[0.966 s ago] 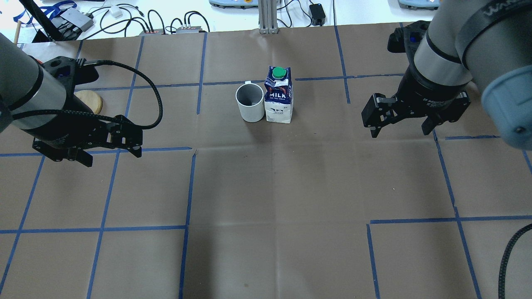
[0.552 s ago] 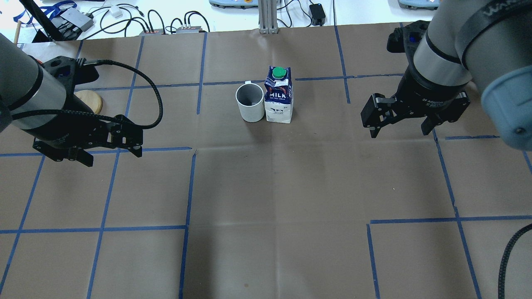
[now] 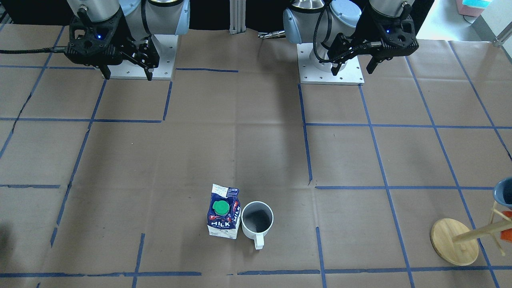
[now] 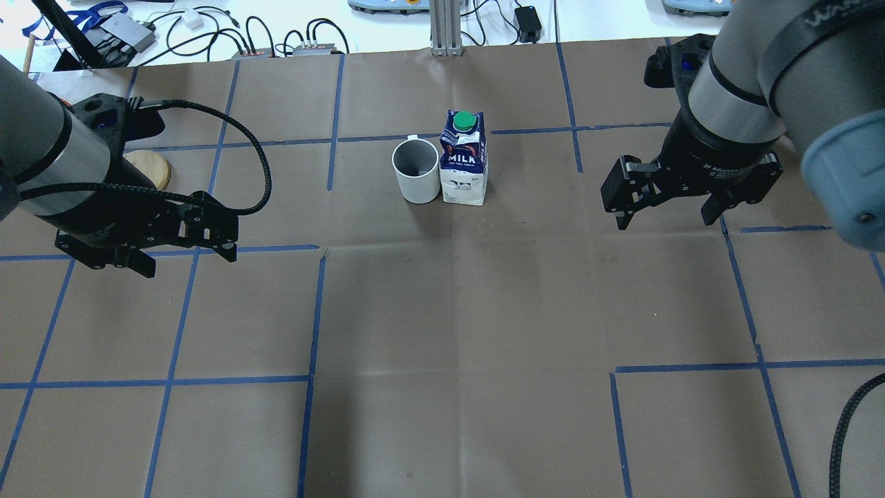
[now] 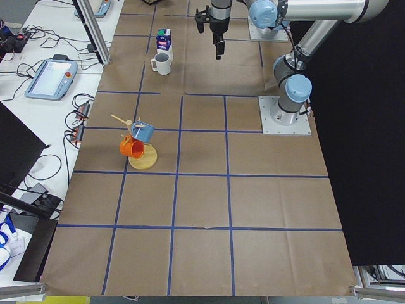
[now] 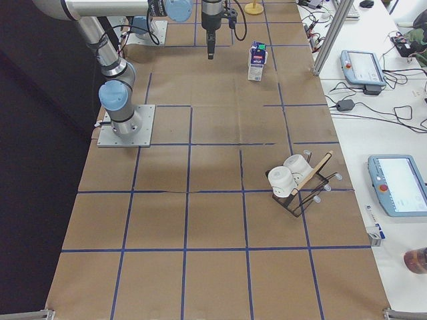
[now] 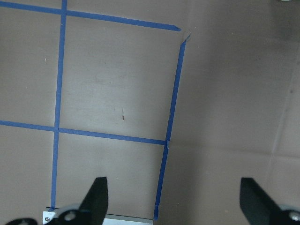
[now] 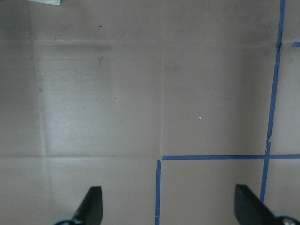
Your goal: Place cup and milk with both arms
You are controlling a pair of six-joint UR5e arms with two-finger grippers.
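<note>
**Position of items.** The cup (image 4: 415,171) and the milk (image 4: 463,160) are found upright on the brown-papered table (image 4: 442,346), at its far centre. The cup is on the left and the carton close against its right side. Whether the two touch cannot be told. The cup's handle is turned to the far side, away from the robot.

**End effectors.** The left gripper (image 4: 185,257) is held above the table at the near left, and the right gripper (image 4: 666,220) at the right. Both are well apart from the items. Each is seen with its jaws spread wide and nothing between them, which is confirmed in both wrist views, where only paper and blue tape are shown.

**Handling assessment: cup.** A ceramic body is judged rigid, fairly heavy for its size, glazed and therefore slippery, and liable to chip if dropped. A grip across the rim wall on the free left side is advised, as the handle is turned away.

**Handling assessment: milk.** The carton is judged light and its walls soft enough to buckle under hard closure. It is tall and narrow, so it could be tipped easily. A moderate grip across the flat lower body, from the free right side, is recommended rather than at the sloped gable or the green cap.

**Risk.** With so little room between the items, either could be knocked by a finger entering there.
</note>
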